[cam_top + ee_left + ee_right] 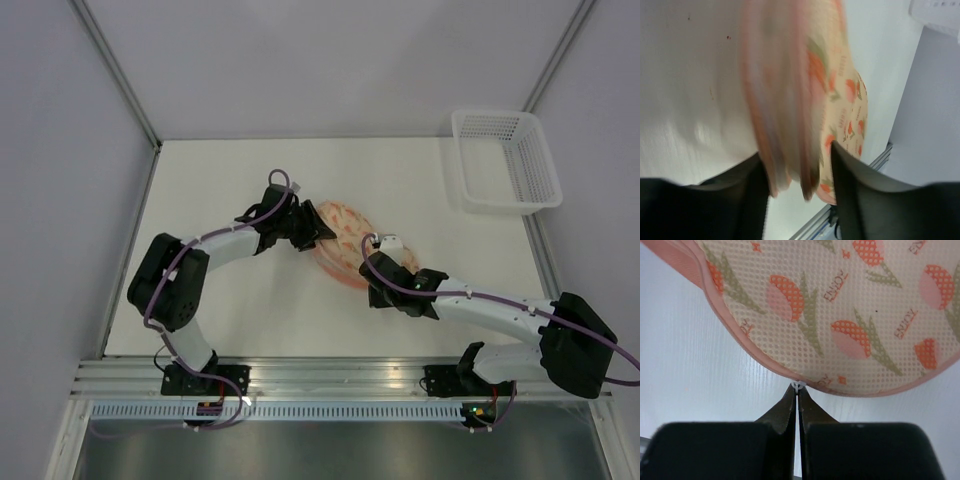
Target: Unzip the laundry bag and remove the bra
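Laundry bag [343,243] mid-table, bra unseen; left gripper [797,167] is open at its 9 o'clock rim, right gripper [798,390] pinches zip pull [798,386] at 4 o'clock: draw along rim, left to anchor

The laundry bag [840,315] is peach-cream dotted mesh printed with orange-red and pale pink tulip-like flowers on olive-green stems, with small reddish "ENJOY" lettering scattered between them. A salmon-pink rim edges it, and a tiny white zipper pull [798,386] shows at that rim, low in the centre of the right wrist view. The table [250,320] is plain white, the basket [545,190] at the upper right of the top view is white open-grid plastic, the left arm [225,240] and right arm [500,312] are white with black joints and purple cables, and the left gripper [797,165] and right gripper [797,390] have black fingers.
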Available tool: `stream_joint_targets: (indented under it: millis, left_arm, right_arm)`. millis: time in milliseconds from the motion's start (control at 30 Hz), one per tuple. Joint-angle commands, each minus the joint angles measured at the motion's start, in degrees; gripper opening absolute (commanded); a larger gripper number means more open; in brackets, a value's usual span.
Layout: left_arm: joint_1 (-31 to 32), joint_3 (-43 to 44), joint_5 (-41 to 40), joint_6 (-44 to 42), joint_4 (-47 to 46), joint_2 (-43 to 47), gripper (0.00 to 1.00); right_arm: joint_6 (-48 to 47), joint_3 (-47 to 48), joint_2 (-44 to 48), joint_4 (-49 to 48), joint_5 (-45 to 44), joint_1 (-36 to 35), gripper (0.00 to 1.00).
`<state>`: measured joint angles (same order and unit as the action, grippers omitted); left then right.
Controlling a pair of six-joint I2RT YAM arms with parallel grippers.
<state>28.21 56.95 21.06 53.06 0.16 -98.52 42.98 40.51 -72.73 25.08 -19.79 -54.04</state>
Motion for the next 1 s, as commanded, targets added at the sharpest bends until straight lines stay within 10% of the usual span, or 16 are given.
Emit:
stream_joint_targets:
  millis: [0, 467, 967]
  left_arm:
    - [-0.08, 0.55, 4.09, -1.47, -4.56, -0.19, 0.62]
    - [7.54, -23.99, -11.04, 19.00, 0.19, 27.85, 0.85]
    - [15.74, -18.19, -10.77, 27.97, -10.45, 11.34, 0.85]
  right_arm:
    - [-0.79, -0.08, 1.54, 0.06, 0.19, 0.16, 0.00]
    - [-3.43, -0.61, -2.95, -14.94, 15.10, 0.16, 0.00]
    - [-5.01, -1.40, -2.16, -18.67, 21.73, 0.25, 0.00]
